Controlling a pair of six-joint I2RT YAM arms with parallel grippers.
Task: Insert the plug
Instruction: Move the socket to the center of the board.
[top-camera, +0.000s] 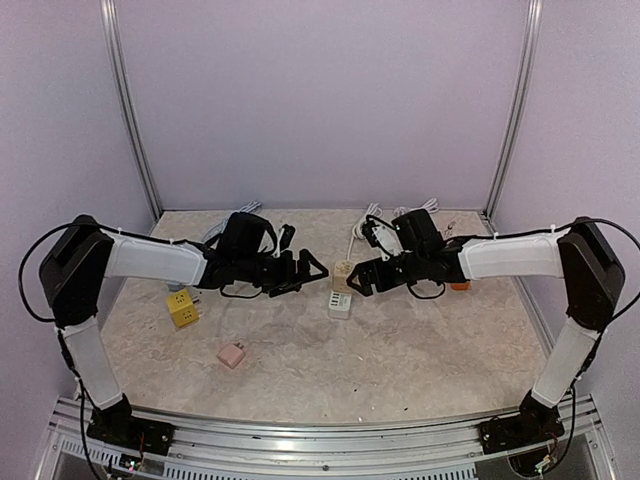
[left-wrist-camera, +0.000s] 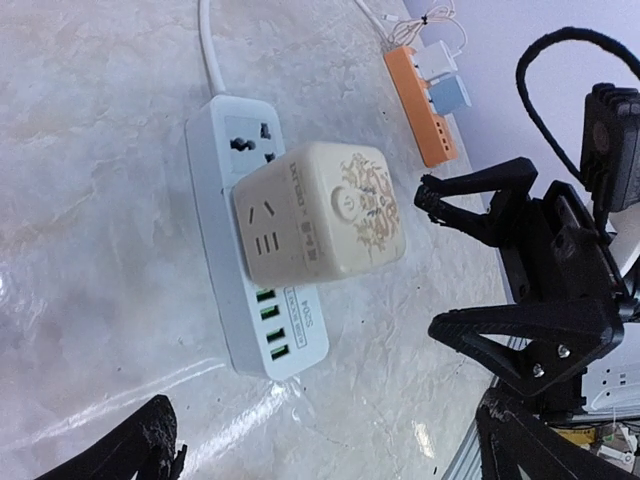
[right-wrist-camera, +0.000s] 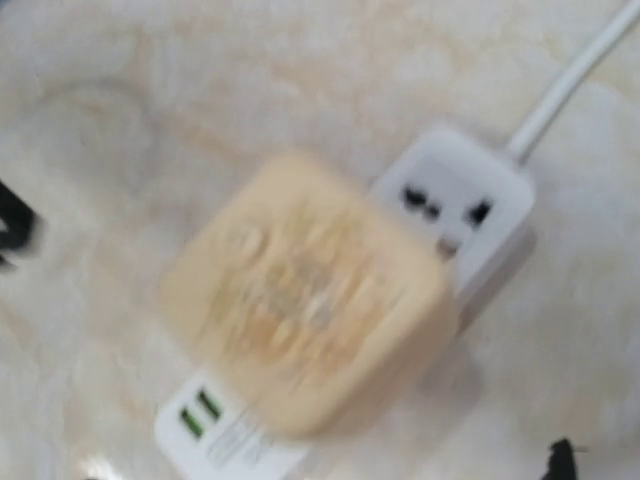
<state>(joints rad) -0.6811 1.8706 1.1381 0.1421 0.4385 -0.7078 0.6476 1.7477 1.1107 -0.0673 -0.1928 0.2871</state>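
Because a plug has to be driven straight down, the table (top-camera: 400, 370) is being used to back the strip (left-wrist-camera: 265, 345), which is being presented flat with its sockets facing up. The cube (left-wrist-camera: 320, 210), the plug of this task, is being carried on the strip's middle, with one socket showing free beyond it and the green ports on its other side. It is judged to be seated, or very nearly. Its prongs are being hidden, though, so this cannot be confirmed. Nothing is being gripped, which fits a plug that needs no further support.

The left arm (top-camera: 150, 260) is being stretched low and inward from one side and the right arm (top-camera: 510, 255) from the other, so that the cube is being flanked. The right gripper (left-wrist-camera: 430, 262) is being held spread wide and empty just beside the cube, apart from it. The left gripper (top-camera: 308, 272) is likewise being held spread and empty near the cube's other side, touching nothing.
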